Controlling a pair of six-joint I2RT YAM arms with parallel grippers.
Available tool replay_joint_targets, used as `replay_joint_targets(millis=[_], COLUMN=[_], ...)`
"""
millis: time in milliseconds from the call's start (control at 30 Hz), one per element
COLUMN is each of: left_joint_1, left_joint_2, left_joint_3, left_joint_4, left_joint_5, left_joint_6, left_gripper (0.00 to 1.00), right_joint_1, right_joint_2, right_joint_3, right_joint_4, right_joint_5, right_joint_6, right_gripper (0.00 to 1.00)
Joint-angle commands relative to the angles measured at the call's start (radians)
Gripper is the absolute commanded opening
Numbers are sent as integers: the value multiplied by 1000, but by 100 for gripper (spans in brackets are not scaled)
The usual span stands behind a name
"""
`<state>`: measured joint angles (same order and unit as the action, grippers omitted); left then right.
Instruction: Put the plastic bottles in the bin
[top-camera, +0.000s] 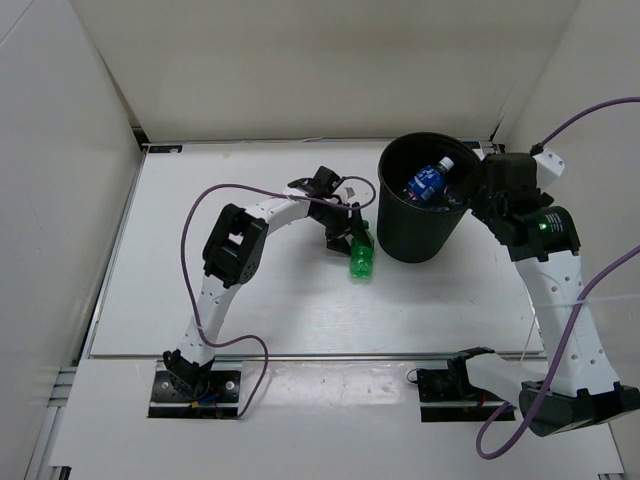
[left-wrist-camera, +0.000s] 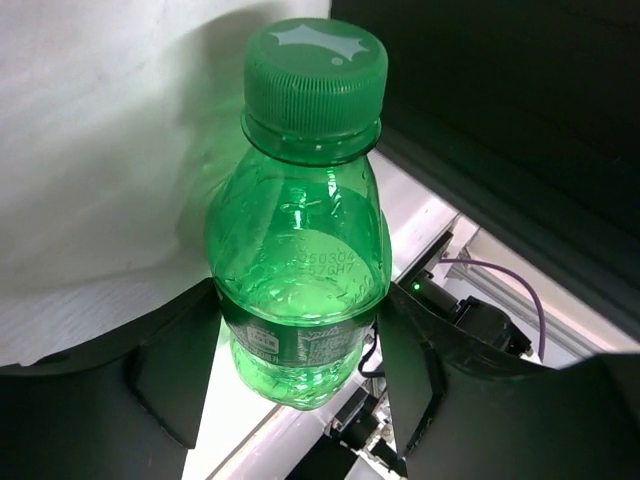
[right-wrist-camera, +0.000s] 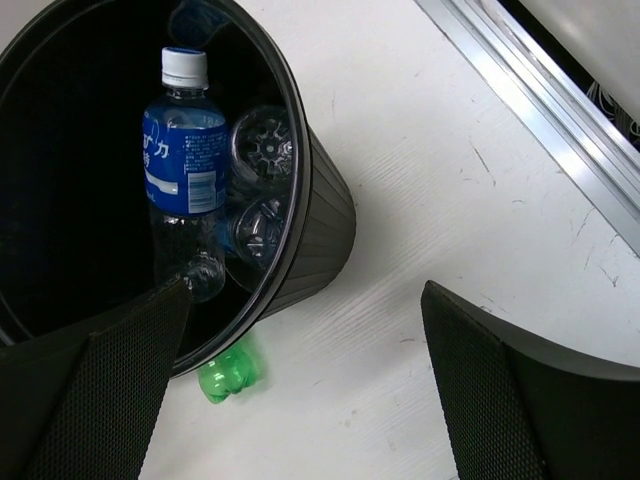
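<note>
The green bottle (top-camera: 360, 260) is being gripped at its lower body by my left gripper (top-camera: 352, 236), just left of the bin (top-camera: 400, 235). In the left wrist view the bottle (left-wrist-camera: 300, 260) fills the frame, green cap pointing away, and my gripper (left-wrist-camera: 300, 355) is closing on it. The black bin holds a blue-labelled bottle with a white cap (right-wrist-camera: 185, 160) and clear bottles (right-wrist-camera: 262, 150). My right gripper (top-camera: 468, 192) hovers over the bin's right rim, open and empty (right-wrist-camera: 305, 290). The green bottle's base (right-wrist-camera: 228, 372) shows below the bin's rim (right-wrist-camera: 300, 150).
White walls enclose the table at the back and both sides. A metal rail (right-wrist-camera: 540, 110) runs along the table edge near the right arm. Purple cables (top-camera: 200, 215) loop beside the left arm.
</note>
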<state>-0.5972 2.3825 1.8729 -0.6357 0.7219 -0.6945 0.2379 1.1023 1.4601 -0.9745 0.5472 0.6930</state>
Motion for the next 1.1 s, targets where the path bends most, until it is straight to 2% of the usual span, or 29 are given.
replay_joint_targets(millis=[0,133,233,333,467,500,600,700,867,1067], left_joint_1=[19,72,117,146,155,145,111,73,-22,-122], left_joint_2=[-94,-229,-344,-425,-401,-354,-293,-273,-186,-164], left_joint_3=[-37,-112,-121,-9,288,442,638,605,680,668], left_joint_4=[-41,-50,-74,-96,-96,-96,-53,80,102,128], left_joint_5=[-36,-165,-251,-331,-366,-366,-366,-348,-348,-357], left_joint_6=[18,36,36,36,56,72,104,104,127,147], left_gripper=[69,64,64,64,64,64,66,69,71,77], right_joint_1=[3,3,3,3,3,3,3,3,3,3], right_joint_2=[-18,-27,-27,-27,-27,-27,-18,-18,-18,-27], right_joint_3=[-10,-20,-20,-20,-20,-20,-20,-10,11,11], right_joint_4=[25,25,25,25,-4,-4,-15,-24,-36,-46], right_joint_5=[51,72,83,94,103,112,112,122,144,155], right_joint_6=[2,11,22,34,56,69,82,91,100,100], right_gripper=[100,100,100,100,100,100,100,100,100,100])
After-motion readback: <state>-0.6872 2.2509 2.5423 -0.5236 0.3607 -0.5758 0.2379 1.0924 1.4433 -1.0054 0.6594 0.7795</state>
